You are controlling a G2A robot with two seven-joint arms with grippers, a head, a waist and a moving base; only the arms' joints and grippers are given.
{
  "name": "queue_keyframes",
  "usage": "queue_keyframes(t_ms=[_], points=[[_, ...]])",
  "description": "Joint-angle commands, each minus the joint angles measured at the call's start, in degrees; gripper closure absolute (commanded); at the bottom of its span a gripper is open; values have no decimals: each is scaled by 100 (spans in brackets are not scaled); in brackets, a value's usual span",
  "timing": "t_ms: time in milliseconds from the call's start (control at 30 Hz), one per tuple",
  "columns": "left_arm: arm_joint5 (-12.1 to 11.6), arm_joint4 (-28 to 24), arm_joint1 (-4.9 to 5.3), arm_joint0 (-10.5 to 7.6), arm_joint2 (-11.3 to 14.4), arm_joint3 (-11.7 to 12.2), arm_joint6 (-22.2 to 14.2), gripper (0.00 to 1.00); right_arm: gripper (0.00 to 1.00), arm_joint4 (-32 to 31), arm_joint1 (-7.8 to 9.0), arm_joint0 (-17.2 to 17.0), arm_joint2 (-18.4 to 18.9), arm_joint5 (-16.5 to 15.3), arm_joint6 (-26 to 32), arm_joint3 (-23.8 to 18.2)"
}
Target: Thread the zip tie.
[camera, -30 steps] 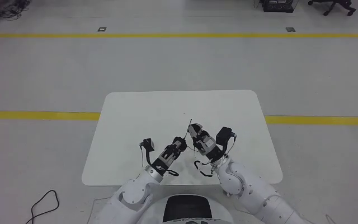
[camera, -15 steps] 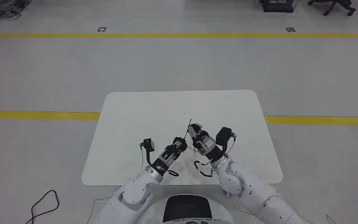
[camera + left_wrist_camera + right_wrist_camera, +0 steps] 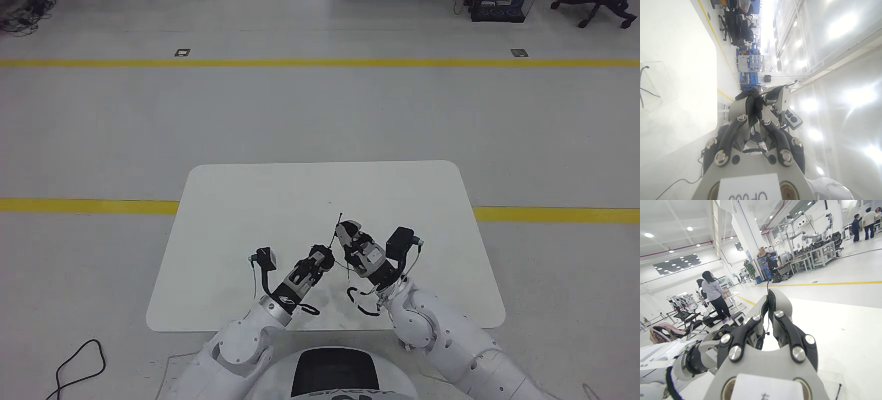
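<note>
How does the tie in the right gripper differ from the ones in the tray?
The zip tie is clamped in the shut right gripper; the tray ties lie loose in the clear tray. The zip tie runs straight, its end poking out past the fingertips; the tray ties curve and cross one another. Both the zip tie and the tray ties are thin and black.

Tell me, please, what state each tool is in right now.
Left tool: closed on a black item, unclear what.
Right tool: closed on the zip tie, whose tip sticks out beyond it.
</note>
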Motion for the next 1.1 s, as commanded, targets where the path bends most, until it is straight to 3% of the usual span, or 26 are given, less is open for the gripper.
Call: queue_keyframes(t_ms=[0,1067], points=[[0,0,0,0,0,0,0,100,100,0,0,0,0,0,0,0],[0,196,8,-29,42,24,127,100,100,-339,-55,-187,237,0,32,-68]])
